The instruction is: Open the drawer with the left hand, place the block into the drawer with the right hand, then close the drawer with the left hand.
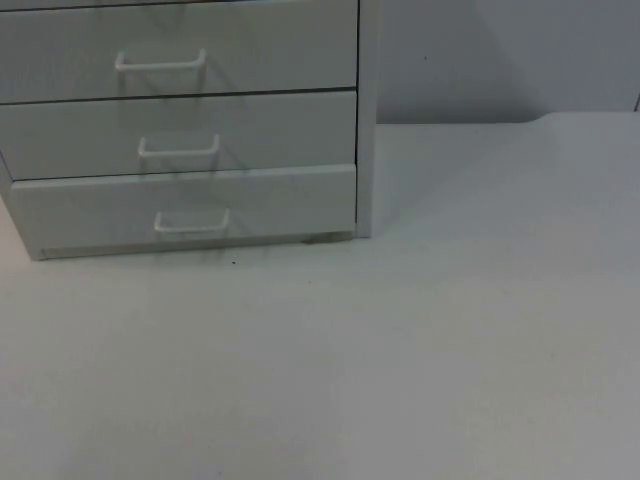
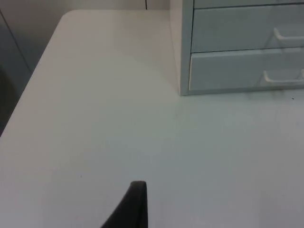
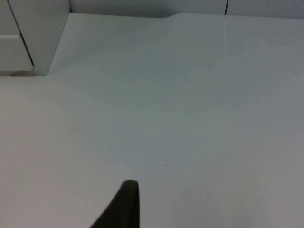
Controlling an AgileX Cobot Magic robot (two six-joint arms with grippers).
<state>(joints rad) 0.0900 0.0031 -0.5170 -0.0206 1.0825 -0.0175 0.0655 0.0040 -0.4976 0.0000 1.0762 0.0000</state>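
Drawer unit (image 1: 185, 130) on table (image 1: 400, 350), all visible drawers closed. Left gripper (image 2: 135, 204) sits off its left front corner, right gripper (image 3: 124, 204) off its right; can't tell finger state.

drawer unit (image 1: 200, 130): matt white, smooth | handles (image 1: 160, 62): glossy white | table (image 1: 400, 350): matt white

From my remote station, I see a bare test bench in what looks like a lab or office workspace: a plain white table top (image 1: 450, 350) running back to a grey partition wall (image 1: 480, 60), with a small white drawer cabinet (image 1: 366, 120) standing on it, its lower three drawer fronts each fitted with a white handle (image 1: 160, 62). Nothing domestic marks the scene.
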